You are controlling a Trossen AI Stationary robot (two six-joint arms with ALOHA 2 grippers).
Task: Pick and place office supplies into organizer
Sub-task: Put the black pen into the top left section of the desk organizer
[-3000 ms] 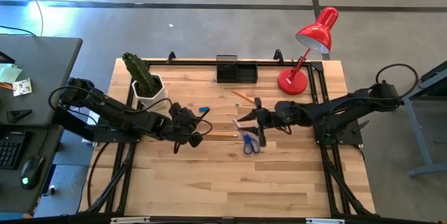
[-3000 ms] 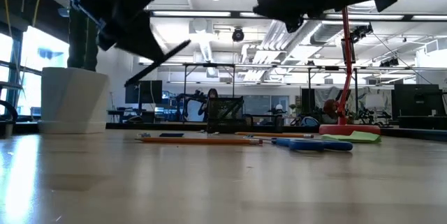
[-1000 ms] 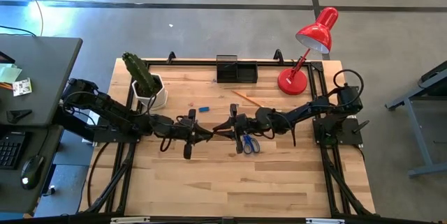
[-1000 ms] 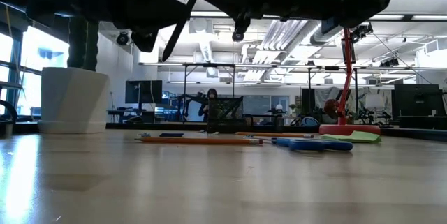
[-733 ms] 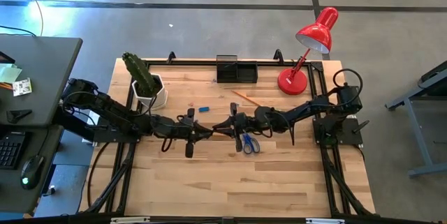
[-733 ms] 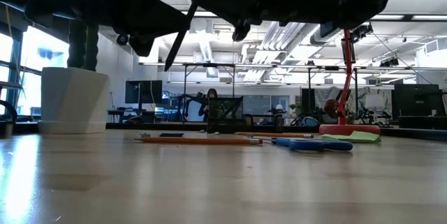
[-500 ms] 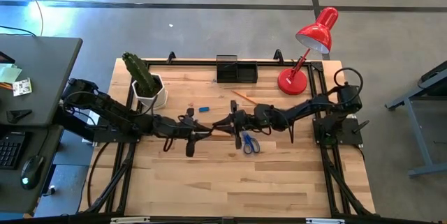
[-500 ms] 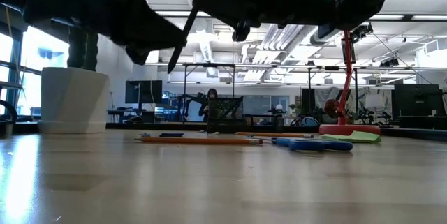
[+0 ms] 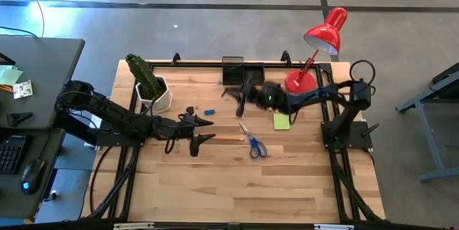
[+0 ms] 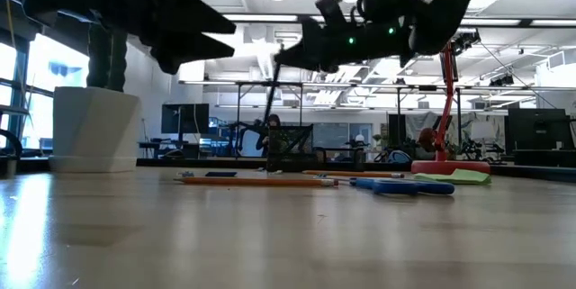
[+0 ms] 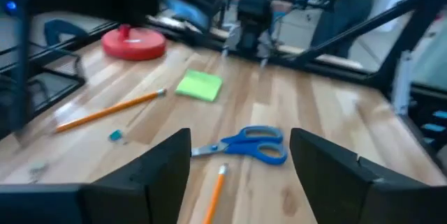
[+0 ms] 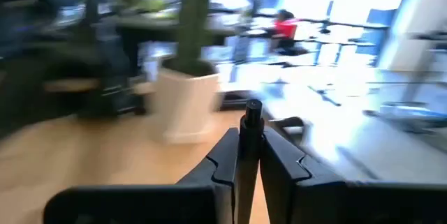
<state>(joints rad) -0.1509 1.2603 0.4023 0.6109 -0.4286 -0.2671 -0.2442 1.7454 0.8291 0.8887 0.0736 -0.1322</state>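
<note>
The wooden table (image 9: 237,180) fills the middle of the high view, ringed by a black frame, with grey concrete floor around it and a dark side desk at the far left. In the low view the room behind is a bright workshop with ceiling ducts and monitors.

The red desk lamp (image 9: 319,47) stands at the upper right of the table, the potted cactus (image 9: 149,83) at the upper left. Between them, against the top edge, sits the black organizer (image 9: 242,71).

The right gripper (image 9: 240,97) hovers just below the organizer in the high view, its fingers (image 12: 223,158) clamped on a dark pen (image 12: 246,151) that stands roughly upright between them; in the low view the pen (image 10: 273,91) hangs above the organizer (image 10: 290,149), though whether its tip reaches inside is hard to judge.

The left gripper (image 9: 202,130) waits centre-left of the table, its fingers (image 11: 150,175) spread wide and empty.

On the table lie the blue-handled scissors (image 9: 252,142), just right of the left gripper, a lime-green sticky-note pad (image 9: 281,121) near the lamp base, a pencil (image 9: 228,139) by the left fingertips, a second pencil (image 11: 108,110), and a tiny blue block (image 9: 209,112).
</note>
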